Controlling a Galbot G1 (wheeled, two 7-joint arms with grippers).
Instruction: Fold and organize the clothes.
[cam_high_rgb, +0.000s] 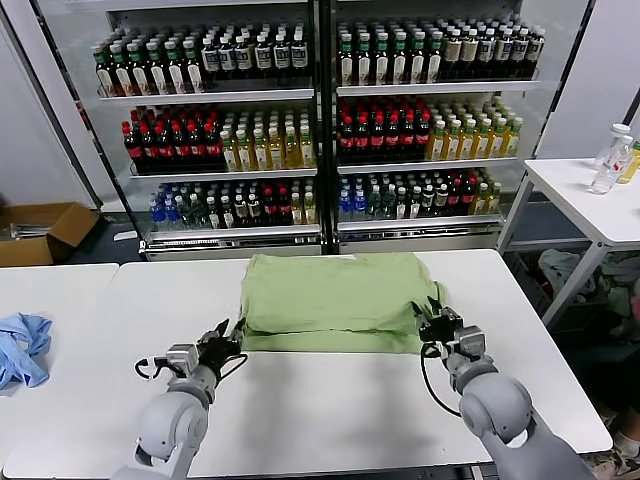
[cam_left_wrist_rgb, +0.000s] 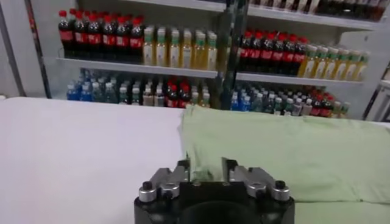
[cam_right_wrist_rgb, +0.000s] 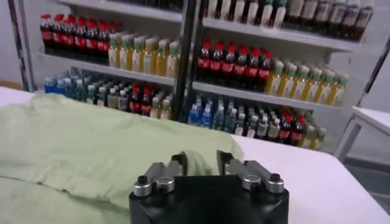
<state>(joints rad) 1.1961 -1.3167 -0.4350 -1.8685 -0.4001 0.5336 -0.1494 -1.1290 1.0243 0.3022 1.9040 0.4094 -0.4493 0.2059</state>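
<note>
From my head camera, the green shirt (cam_high_rgb: 335, 300) lies folded into a rough rectangle in the middle of the white table (cam_high_rgb: 330, 400), its far edge near the table's back edge. My left gripper (cam_high_rgb: 222, 338) sits at the shirt's lower left corner, just beside the cloth, fingers parted and nothing between them. My right gripper (cam_high_rgb: 436, 318) is at the lower right corner, against the fabric edge; its fingers also look spread apart. A light blue garment (cam_high_rgb: 22, 345) lies crumpled at the far left of the frame, well apart from the shirt. Behind the table stands a glass-fronted cooler (cam_high_rgb: 320, 120) full of bottles.

In my left wrist view, my fingers (cam_left_wrist_rgb: 181, 171) stand apart at the bottom centre, holding nothing, with the shirt's (cam_left_wrist_rgb: 286, 152) corner just beyond them, filling the right half.

In my right wrist view, my fingers (cam_right_wrist_rgb: 177, 165) are open at the bottom centre. A fold of the shirt (cam_right_wrist_rgb: 91, 146) rises between them, yet I cannot tell whether they touch it.
</note>
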